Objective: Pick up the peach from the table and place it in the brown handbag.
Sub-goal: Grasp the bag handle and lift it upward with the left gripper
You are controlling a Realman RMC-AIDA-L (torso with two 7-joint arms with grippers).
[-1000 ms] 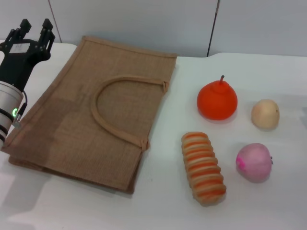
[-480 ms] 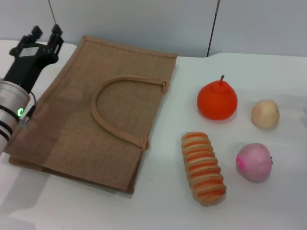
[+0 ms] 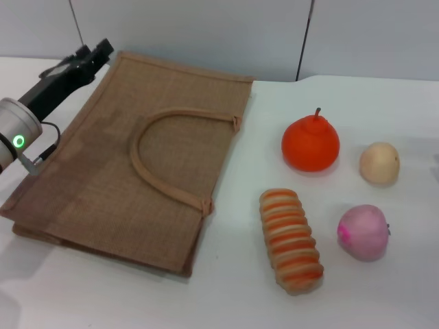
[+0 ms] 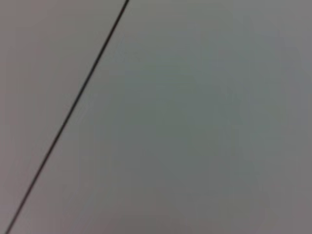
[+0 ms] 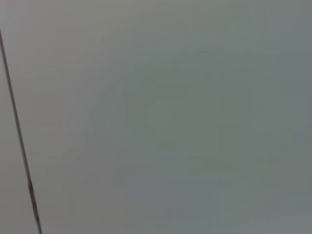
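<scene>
The peach (image 3: 363, 232), pale pink with a magenta blotch, lies on the white table at the front right. The brown handbag (image 3: 103, 171) lies flat on the left half of the table, its looped handle on top. My left gripper (image 3: 92, 53) hovers over the bag's far left corner, turned on its side, with its fingers apart and nothing in them. It is far from the peach. My right gripper is out of view. Both wrist views show only a grey wall with a dark seam.
An orange-red fruit with a stem (image 3: 310, 144) and a beige round fruit (image 3: 379, 162) lie behind the peach. A striped bread loaf (image 3: 290, 240) lies between the bag and the peach. A grey wall stands behind the table.
My left arm has swung right and away from me, towards the bag's far left corner, and its wrist has rotated so the gripper lies sideways. The fruits and the bag have not moved.
</scene>
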